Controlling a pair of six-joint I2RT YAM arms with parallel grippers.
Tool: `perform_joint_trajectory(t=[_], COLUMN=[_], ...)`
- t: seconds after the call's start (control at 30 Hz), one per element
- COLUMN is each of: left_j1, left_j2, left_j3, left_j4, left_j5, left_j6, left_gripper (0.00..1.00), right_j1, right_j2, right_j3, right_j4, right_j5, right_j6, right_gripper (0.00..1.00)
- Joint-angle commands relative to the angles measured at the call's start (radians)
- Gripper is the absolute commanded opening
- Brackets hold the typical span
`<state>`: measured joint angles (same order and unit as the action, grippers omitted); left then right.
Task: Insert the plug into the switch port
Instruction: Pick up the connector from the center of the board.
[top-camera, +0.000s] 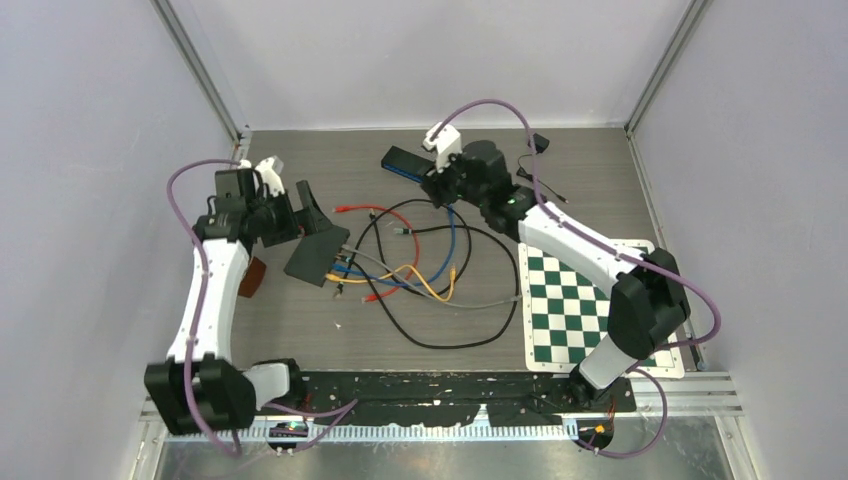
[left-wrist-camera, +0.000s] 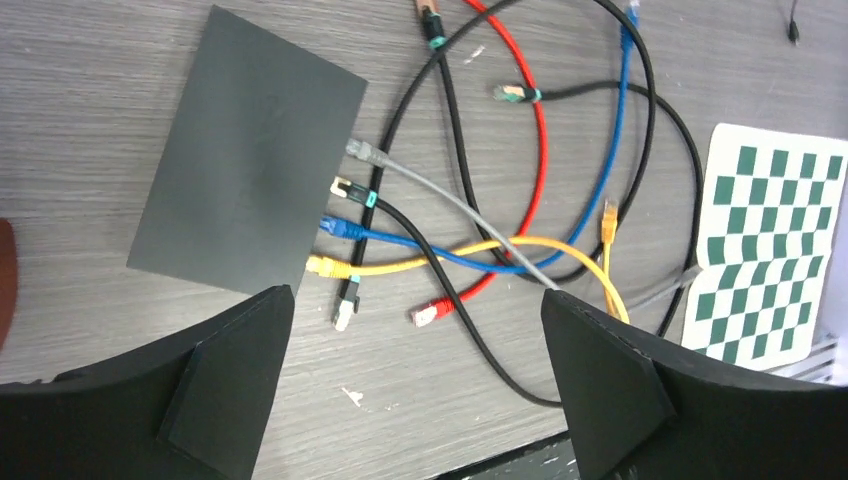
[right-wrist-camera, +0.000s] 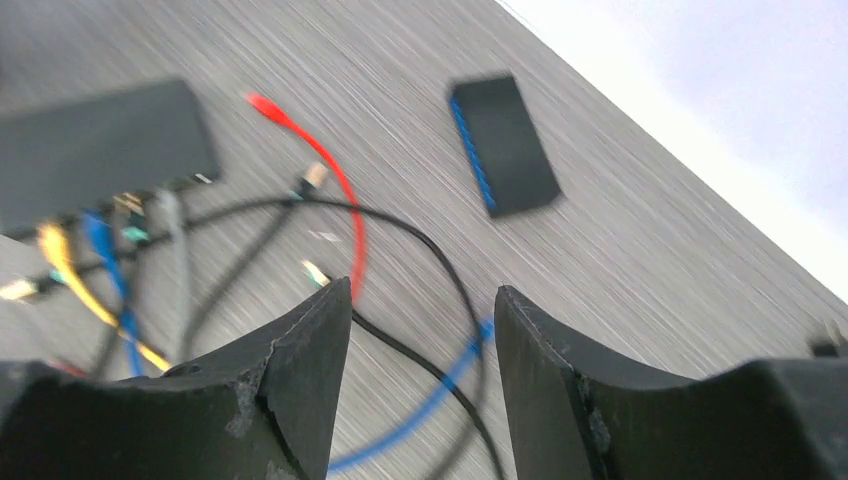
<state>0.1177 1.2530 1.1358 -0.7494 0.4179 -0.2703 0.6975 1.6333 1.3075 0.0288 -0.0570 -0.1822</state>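
Cables (left-wrist-camera: 541, 130) are tangled beside the switch (left-wrist-camera: 250, 150), a loose plug (left-wrist-camera: 343, 315) laid along its port edge; left gripper (left-wrist-camera: 420, 390) and right gripper (right-wrist-camera: 425, 380) are spread, nothing held.

Soft, even light from overhead leaves only faint shadows beneath the cables (left-wrist-camera: 440, 246) on the table (top-camera: 300, 330), both those views sharp, while the right wrist view is motion-blurred, its far wall (right-wrist-camera: 750, 100) washed pale.
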Motion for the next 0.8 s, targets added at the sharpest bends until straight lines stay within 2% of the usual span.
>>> perform_joint_trajectory(t=[0.0, 0.1, 0.23, 0.33, 0.5, 0.77], left_j1=[-0.039, -0.043, -0.043, -0.043, -0.043, -0.055], left_j2=[-0.173, -0.293, -0.396, -0.435, -0.411, -0.354], left_j3=[-0.076, -0.145, -0.218, -0.283, -0.333, -0.364], left_j4=[-0.010, 0.034, 0.089, 0.157, 0.185, 0.216], left_j5=[-0.022, -0.035, -0.154, -0.156, -0.043, 0.018], left_j6=[0.031, 0.030, 0.031, -0.036, -0.057, -0.068], left_gripper=[1.00, 1.00, 1.00, 0.99, 0.99, 0.98], right_j1=[-0.109, -0.173, -0.261, -0.297, -0.330, -0.330], right_j2=[-0.010, 0.016, 0.062, 0.109, 0.195, 0.310], right_j3=[-0.032, -0.023, -0.031, -0.006, 0.049, 0.214], right_j4=[-0.231, -0.299, -0.304, -0.320, -0.359, -0.399], right_j5=[-0.029, -0.051, -0.080, -0.100, -0.139, -0.255], right_j6=[-0.119, -0.130, -0.130, -0.122, -0.139, -0.017], right_gripper=[0.61, 0.59, 0.56, 0.56, 0.56, 0.57])
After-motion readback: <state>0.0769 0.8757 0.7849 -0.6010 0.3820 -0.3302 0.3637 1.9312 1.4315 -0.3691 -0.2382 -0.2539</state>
